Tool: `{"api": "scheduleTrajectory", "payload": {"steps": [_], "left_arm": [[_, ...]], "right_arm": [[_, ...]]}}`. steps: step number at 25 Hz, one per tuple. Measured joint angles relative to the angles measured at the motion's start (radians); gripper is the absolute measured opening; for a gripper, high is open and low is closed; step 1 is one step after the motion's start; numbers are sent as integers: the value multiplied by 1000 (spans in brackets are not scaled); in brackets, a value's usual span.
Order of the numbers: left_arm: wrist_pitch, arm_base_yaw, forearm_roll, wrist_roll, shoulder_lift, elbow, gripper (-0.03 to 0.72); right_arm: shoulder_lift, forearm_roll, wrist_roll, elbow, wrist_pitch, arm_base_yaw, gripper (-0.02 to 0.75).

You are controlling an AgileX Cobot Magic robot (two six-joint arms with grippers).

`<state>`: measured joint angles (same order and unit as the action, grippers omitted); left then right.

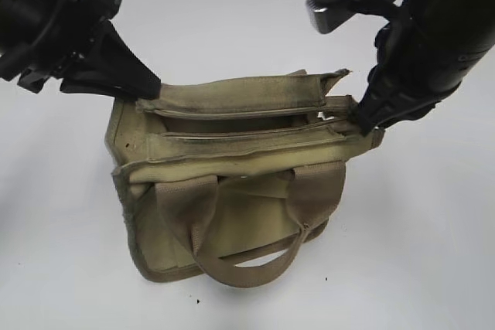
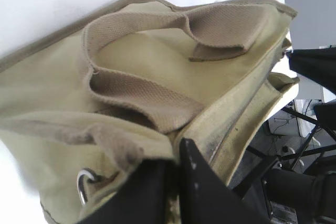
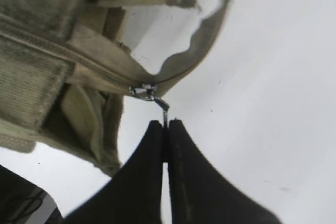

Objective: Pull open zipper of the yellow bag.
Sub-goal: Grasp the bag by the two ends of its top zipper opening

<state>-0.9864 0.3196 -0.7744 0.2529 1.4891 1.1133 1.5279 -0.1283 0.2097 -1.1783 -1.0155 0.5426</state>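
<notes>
While the yellow bag (image 1: 232, 191) sits near the middle of the white surface (image 1: 433, 253), both arms are at its top edge. Its webbing handle flops toward six o'clock in the exterior view, lying over the front panel.

At about three o'clock from the bag's centre, the right tool (image 3: 166, 124) has its two black fingers pressed together on the small silver pull tab (image 3: 164, 109) of the zipper (image 1: 240, 125). The right wrist view shows the tab pinched at the very tips, with the slider (image 3: 144, 91) just beyond them and the loose tape end curling away toward one o'clock. The slider sits at the bag's right end, and along the top the two olive tape edges lie apart with a dark gap between them.

At about ten o'clock, the left tool (image 1: 143, 83) has its fingers nearly closed on the bag's upper left corner. The left wrist view shows the black fingers (image 2: 210, 187) clamped over the cloth edge there, with a round metal ring (image 2: 84, 182) just to nine o'clock of them.
</notes>
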Motion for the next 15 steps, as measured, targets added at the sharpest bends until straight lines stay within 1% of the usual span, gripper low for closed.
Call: {"api": "scheduleTrajectory", "payload": {"steps": [2, 5, 7, 9, 11, 12, 14, 15], "left_arm": [[0, 0, 1, 0, 0, 0, 27], [2, 0, 5, 0, 0, 1, 27], [3, 0, 9, 0, -1, 1, 27], [3, 0, 22, 0, -9, 1, 32], [4, 0, 42, 0, -22, 1, 51], [6, 0, 57, 0, -30, 1, 70], [11, 0, 102, 1, -58, 1, 122], [15, -1, 134, 1, -80, 1, 156]], "right_arm": [[0, 29, 7, 0, -9, -25, 2], [-1, 98, 15, 1, -10, -34, 7], [-7, 136, 16, 2, -8, -34, 45], [-25, 172, 16, 3, -5, -34, 141], [-58, 183, 5, 3, 1, -34, 275], [-82, 187, -8, 3, 2, -34, 347], [-128, 190, -32, 3, -4, -34, 460], [-153, 190, -38, 3, -14, -34, 496]]}}
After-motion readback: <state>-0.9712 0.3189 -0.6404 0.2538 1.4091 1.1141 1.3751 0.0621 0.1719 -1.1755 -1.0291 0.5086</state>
